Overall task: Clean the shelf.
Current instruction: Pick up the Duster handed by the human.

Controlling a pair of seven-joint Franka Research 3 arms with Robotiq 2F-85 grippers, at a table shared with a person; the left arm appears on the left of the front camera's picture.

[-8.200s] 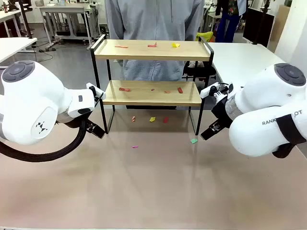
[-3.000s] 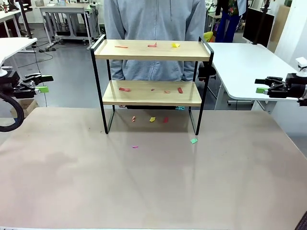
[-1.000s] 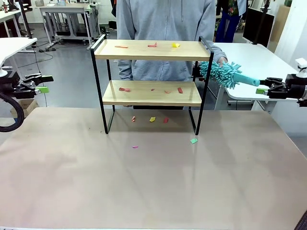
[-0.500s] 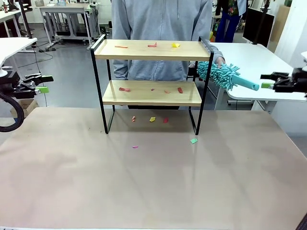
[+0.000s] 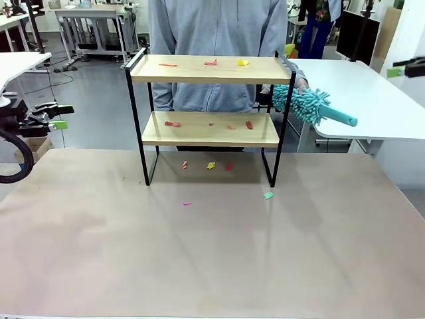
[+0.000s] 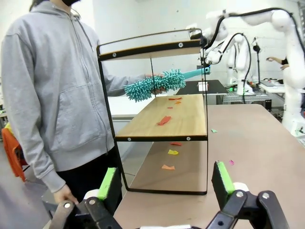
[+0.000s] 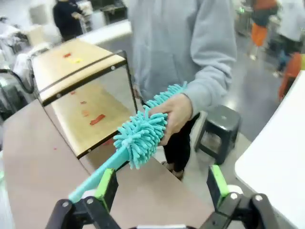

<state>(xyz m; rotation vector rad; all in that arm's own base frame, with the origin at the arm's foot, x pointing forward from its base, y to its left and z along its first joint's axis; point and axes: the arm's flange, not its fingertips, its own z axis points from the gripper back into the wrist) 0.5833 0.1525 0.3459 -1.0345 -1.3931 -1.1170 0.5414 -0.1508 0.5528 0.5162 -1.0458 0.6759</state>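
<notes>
The shelf [image 5: 210,70] stands at the table's far middle, with paper scraps [image 5: 211,62] on both wooden boards and more scraps [image 5: 210,165] on the table under and before it. A person behind it holds a teal duster [image 5: 311,106] by its fluffy head, handle pointing right. My right gripper [image 5: 402,67] hangs open at the upper right, above and apart from the handle tip. In the right wrist view the duster [image 7: 139,134] lies just beyond my right gripper [image 7: 162,186], its handle end close by the left finger, ungripped. My left gripper [image 5: 62,115] stands open at the far left.
A green scrap [image 5: 267,195] and a pink scrap [image 5: 186,203] lie on the brown table [image 5: 212,259] in front of the shelf. A white side table [image 5: 358,93] stands at the right. In the left wrist view the shelf [image 6: 164,119] stands end-on beyond my open left gripper [image 6: 165,181].
My right gripper has risen up and to the right, away from the duster handle tip. The person has brought the duster up beside the shelf's right end. The left arm has moved up and out to the far left.
</notes>
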